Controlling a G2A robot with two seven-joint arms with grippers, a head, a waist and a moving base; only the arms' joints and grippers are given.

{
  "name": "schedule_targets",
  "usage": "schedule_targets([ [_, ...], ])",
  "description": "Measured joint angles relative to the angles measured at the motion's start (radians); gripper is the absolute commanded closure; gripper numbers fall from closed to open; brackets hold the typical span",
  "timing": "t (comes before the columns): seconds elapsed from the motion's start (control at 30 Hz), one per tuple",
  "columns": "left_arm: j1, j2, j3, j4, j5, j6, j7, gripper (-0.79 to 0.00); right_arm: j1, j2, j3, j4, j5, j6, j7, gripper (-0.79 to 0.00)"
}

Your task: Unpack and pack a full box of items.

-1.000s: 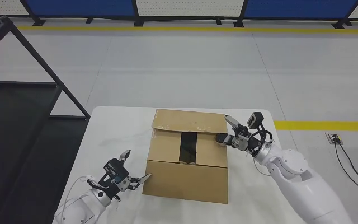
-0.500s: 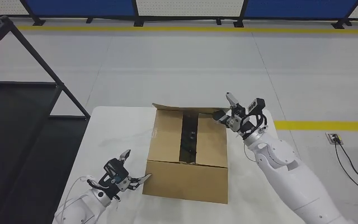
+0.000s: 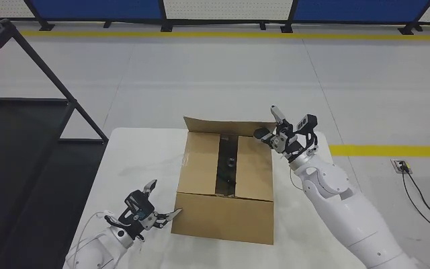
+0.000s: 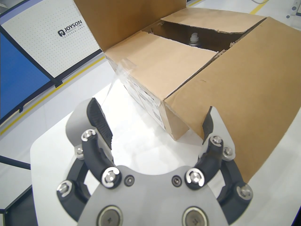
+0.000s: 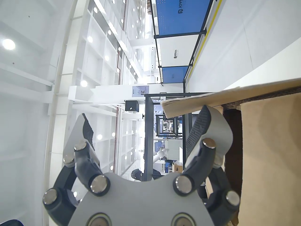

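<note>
So the white tabletop (image 3: 144, 161) carries one big cardboard box (image 3: 225, 215), sitting pretty much dead centre, with its long side running from 9 to 3 o'clock in the top view. The flap (image 3: 228, 126) on the 12 o'clock side stands up, roughly vertical. The two inner flaps (image 4: 164, 62) lie flat, one at 9 and one at 3, with a dark gap (image 3: 228, 165) between them that runs down the middle of the box. Through that gap you can see dark stuff packed inside, though I can't make out what most of it is. The right pincer (image 3: 266, 122) is up at the box's 1 o'clock corner, right at the end of the raised flap, and it's spread wide. In the right wrist view (image 5: 144, 114) one fingertip sits against the flap's edge, but nothing is clamped. The left pincer (image 3: 166, 197) is over the tabletop at about 8 o'clock from the box, just beside the near left corner, also wide open with nothing in it (image 4: 150, 109). Small stuff: a printed label (image 4: 145, 99) on the box's 9 o'clock wall, a strip of clear tape (image 4: 122, 68) hanging off its 11 o'clock corner, and a little white bottle cap (image 4: 194, 37) poking up in the gap.
</note>
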Motion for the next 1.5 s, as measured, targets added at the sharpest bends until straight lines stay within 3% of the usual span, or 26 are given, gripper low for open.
schedule_targets([
  [0.27, 0.000, 0.000, 0.000, 0.000, 0.000, 0.000, 0.000, -0.785, -0.002, -0.001, 0.002, -0.005, 0.003, 0.000, -0.007, -0.785],
  [0.4, 0.000, 0.000, 0.000, 0.000, 0.000, 0.000, 0.000, -0.785, 0.015, -0.021, -0.006, -0.021, 0.005, 0.032, -0.087, -0.785],
  [0.87, 0.000, 0.000, 0.000, 0.000, 0.000, 0.000, 0.000, -0.785, 0.213, -0.152, -0.134, 0.206, 0.025, 0.122, -0.295, -0.785],
  [1.17, 0.000, 0.000, 0.000, 0.000, 0.000, 0.000, 0.000, -0.785, 0.308, -0.229, -0.168, 0.397, 0.074, 0.175, -0.300, -0.785],
  [1.5, 0.000, 0.000, 0.000, 0.000, 0.000, 0.000, 0.000, -0.785, 0.349, -0.287, -0.193, 0.512, 0.028, 0.211, -0.286, -0.785],
])
